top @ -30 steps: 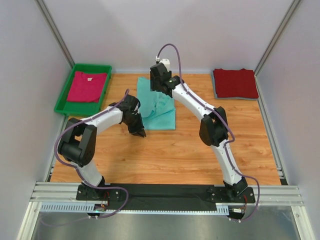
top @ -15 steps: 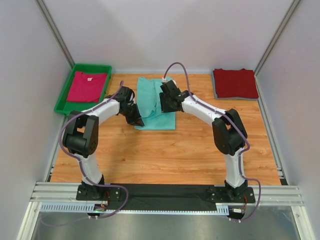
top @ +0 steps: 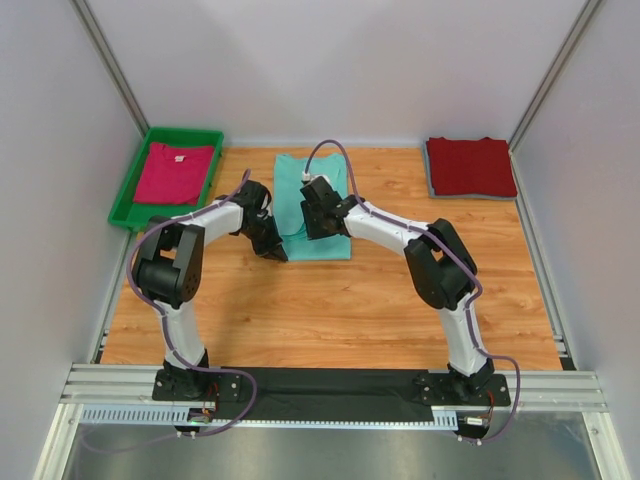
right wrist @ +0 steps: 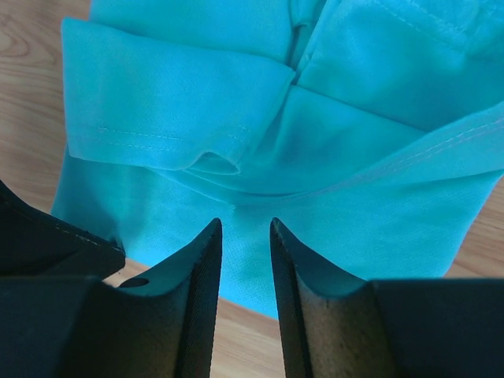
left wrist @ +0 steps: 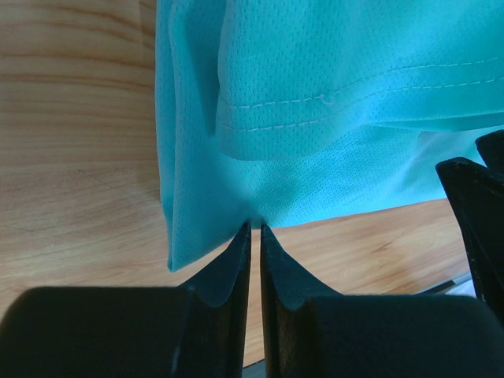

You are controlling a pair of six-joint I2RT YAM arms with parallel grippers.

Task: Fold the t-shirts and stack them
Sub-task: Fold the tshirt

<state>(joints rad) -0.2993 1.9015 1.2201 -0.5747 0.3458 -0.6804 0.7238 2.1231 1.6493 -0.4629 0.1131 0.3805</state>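
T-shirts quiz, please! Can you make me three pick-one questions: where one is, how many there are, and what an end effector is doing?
1. Where is the magenta-pink t-shirt? A in the green tray; B on the wall; C held up in the air.
2. How many t-shirts are there? A two; B three; C five.
3. On the right end effector, the fingers are: A apart; B pressed together; C missing.
Answers: A, it lies inside the tray. B, one pink, one mint-teal, one dark red. A, teal cloth shows between them.
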